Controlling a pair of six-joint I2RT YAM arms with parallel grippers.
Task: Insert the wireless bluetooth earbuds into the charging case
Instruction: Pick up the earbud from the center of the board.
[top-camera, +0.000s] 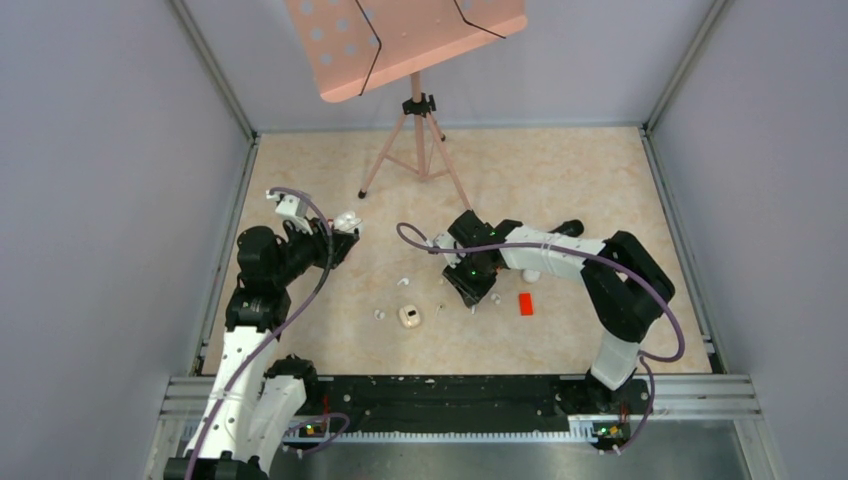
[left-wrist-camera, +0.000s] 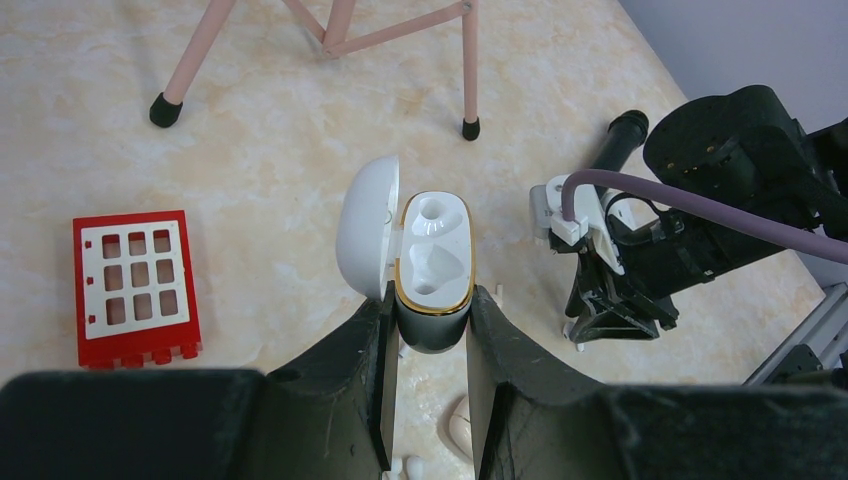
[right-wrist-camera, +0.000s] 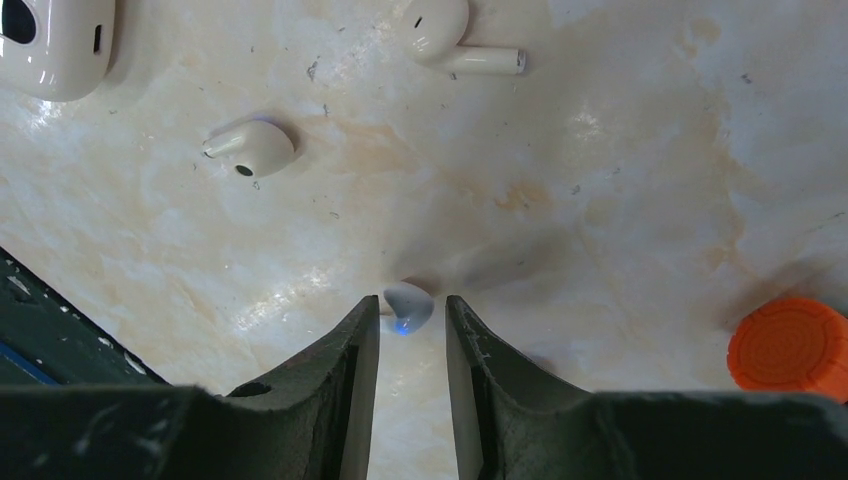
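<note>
My left gripper (left-wrist-camera: 432, 305) is shut on the charging case (left-wrist-camera: 436, 262), held above the table at the left (top-camera: 345, 222). The case has a dark body with a gold rim, its white lid is swung open and both sockets are empty. My right gripper (right-wrist-camera: 412, 310) stands low over the table (top-camera: 475, 292) with its jaws open. A tiny white earbud (right-wrist-camera: 408, 305) with a blue glint lies on the table between its fingertips, a small gap on each side. Two more earbuds lie farther off, both with stems.
A second pebble-like case (top-camera: 410, 317) lies near the front middle, with loose earbuds (top-camera: 404, 282) around it. A small red block (top-camera: 526, 303) lies right of the right gripper. An orange disc (right-wrist-camera: 795, 345) lies nearby. The pink music stand's tripod (top-camera: 418, 140) stands at the back.
</note>
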